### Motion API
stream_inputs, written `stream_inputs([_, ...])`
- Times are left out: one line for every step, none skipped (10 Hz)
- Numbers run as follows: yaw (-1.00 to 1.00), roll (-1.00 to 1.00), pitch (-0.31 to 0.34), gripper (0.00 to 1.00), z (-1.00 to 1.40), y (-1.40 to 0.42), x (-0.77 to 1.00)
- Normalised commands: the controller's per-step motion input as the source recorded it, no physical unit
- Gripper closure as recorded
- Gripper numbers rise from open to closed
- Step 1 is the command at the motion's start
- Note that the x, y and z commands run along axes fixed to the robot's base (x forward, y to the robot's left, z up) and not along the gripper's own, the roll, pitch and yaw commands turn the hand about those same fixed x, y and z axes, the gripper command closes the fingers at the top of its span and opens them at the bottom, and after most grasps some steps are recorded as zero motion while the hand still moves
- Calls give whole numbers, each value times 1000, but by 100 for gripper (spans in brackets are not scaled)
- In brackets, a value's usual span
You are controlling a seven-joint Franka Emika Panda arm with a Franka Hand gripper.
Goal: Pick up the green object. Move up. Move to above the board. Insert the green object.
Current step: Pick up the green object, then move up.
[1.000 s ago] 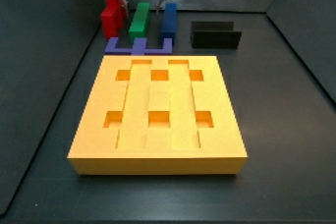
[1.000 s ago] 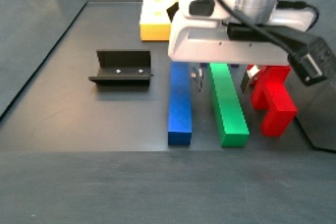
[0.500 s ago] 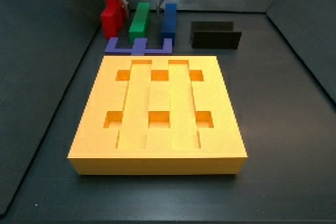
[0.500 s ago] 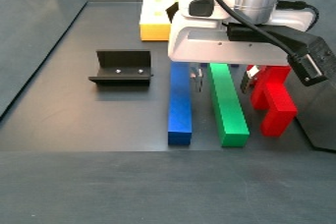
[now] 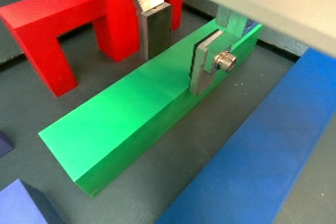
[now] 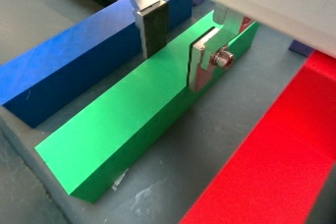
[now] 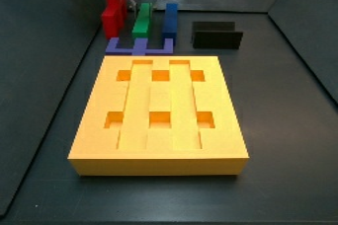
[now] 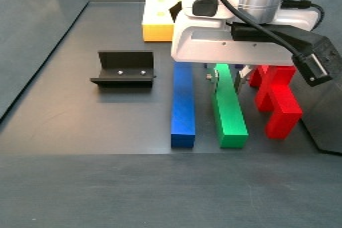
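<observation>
The end effector stands low over the green object, its two silver fingers straddling the bar's width, one plate at each long side; whether the pads are pressing it cannot be told. The green object lies flat on the dark bench between the blue bar and the red block. In a side view the board lies well apart from these pieces, with the black fixture beyond its far corner.
</observation>
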Motion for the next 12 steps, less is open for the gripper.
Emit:
stream_inputs([0, 0, 0, 100, 0, 0, 0])
stream_inputs([0, 0, 0, 100, 0, 0, 0])
stream_inputs([0, 0, 0, 100, 0, 0, 0])
stream_inputs([0, 0, 0, 100, 0, 0, 0])
stream_inputs([0, 0, 0, 100, 0, 0, 0])
stream_inputs([0, 0, 0, 100, 0, 0, 0])
stream_inputs([0, 0, 0, 100, 0, 0, 0])
stream_inputs([0, 0, 0, 100, 0, 0, 0])
stream_inputs([0, 0, 0, 100, 0, 0, 0])
stream_inputs([0, 0, 0, 100, 0, 0, 0])
stream_inputs([0, 0, 0, 100, 0, 0, 0])
stream_inputs([0, 0, 0, 100, 833, 0, 0])
